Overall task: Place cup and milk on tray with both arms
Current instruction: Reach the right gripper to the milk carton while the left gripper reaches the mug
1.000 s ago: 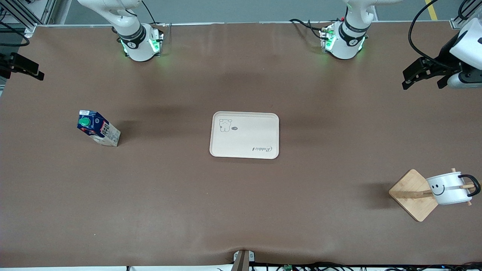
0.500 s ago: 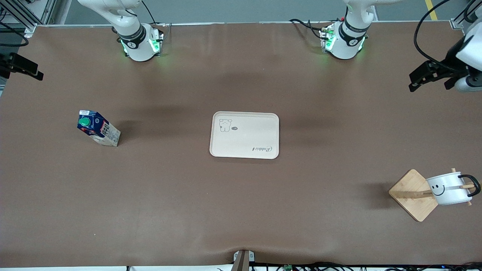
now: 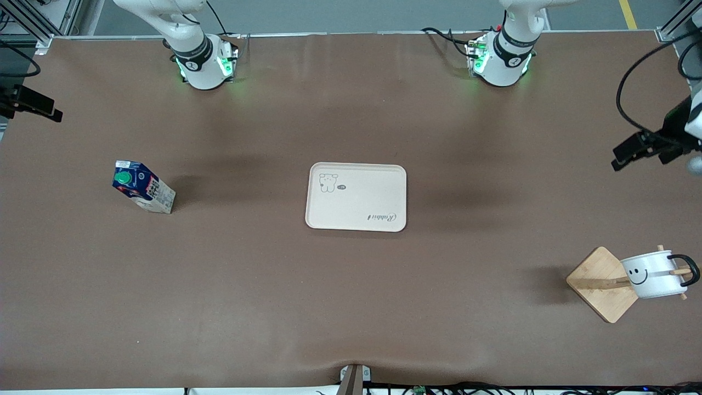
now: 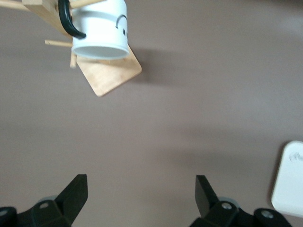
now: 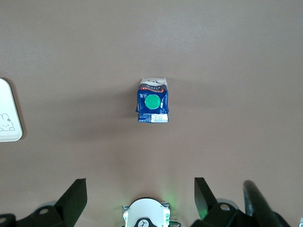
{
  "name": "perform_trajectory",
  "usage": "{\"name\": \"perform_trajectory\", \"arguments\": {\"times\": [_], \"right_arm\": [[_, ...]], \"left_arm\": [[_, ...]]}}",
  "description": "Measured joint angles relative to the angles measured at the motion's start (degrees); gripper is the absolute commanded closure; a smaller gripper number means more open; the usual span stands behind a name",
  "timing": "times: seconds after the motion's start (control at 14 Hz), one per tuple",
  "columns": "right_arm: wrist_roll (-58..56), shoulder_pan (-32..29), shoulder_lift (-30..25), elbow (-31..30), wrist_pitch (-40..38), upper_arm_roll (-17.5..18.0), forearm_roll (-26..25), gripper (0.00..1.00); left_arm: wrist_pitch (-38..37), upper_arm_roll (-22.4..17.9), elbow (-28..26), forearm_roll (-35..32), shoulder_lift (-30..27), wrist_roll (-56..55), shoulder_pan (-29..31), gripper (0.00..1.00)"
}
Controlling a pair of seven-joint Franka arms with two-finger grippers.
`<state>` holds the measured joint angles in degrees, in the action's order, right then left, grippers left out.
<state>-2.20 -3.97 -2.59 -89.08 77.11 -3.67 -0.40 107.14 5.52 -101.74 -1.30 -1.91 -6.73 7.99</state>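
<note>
1. Front view: the cream tray lies in the middle of the desk. It carries a small bear drawing and the script "Rabbit", which reads upside down from this camera.
2. Front view: the milk carton stands toward the right arm's end of the desk, well apart from the tray, with bare desk between them. Its print is too small to read.
3. Front view: the smiley mug hangs on a peg of the wooden stand, near the desk edge at the left arm's end and nearer to the camera than the tray.
4. Front view: the left hand is up over the desk edge at the left arm's end. The right hand is over the other end's edge.
5. Left wrist view: the left hand has its fingers wide apart and holds nothing. The mug shows its open mouth and its black handle, and a corner of the tray is seen.
6. Right wrist view: the right hand is also spread wide and empty. The carton is seen from above with its green cap and a "1L" mark, and a tray edge with the bear is seen too.
</note>
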Motion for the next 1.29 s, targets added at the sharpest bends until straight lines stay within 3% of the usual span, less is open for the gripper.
{"name": "perform_trajectory", "arguments": {"times": [0.36,0.93,1.14,1.29], "right_arm": [[0.0,0.0,0.1,0.0,0.1,0.0,0.0,0.0],[0.0,0.0,0.2,0.0,0.1,0.0,0.0,0.0],[0.0,0.0,0.4,0.0,0.1,0.0,0.0,0.0],[0.0,0.0,0.9,0.0,0.2,0.0,0.0,0.0]], "left_arm": [[18.2,0.0,-10.1,0.0,1.5,-6.9,1.3,0.0],[41.5,0.0,-17.0,-0.3,6.9,-12.1,1.7,0.0],[47.4,-0.1,-17.2,-7.0,10.5,-12.5,3.4,0.01],[48.9,-0.1,-16.0,-9.7,12.3,-12.6,4.9,0.09]]}}
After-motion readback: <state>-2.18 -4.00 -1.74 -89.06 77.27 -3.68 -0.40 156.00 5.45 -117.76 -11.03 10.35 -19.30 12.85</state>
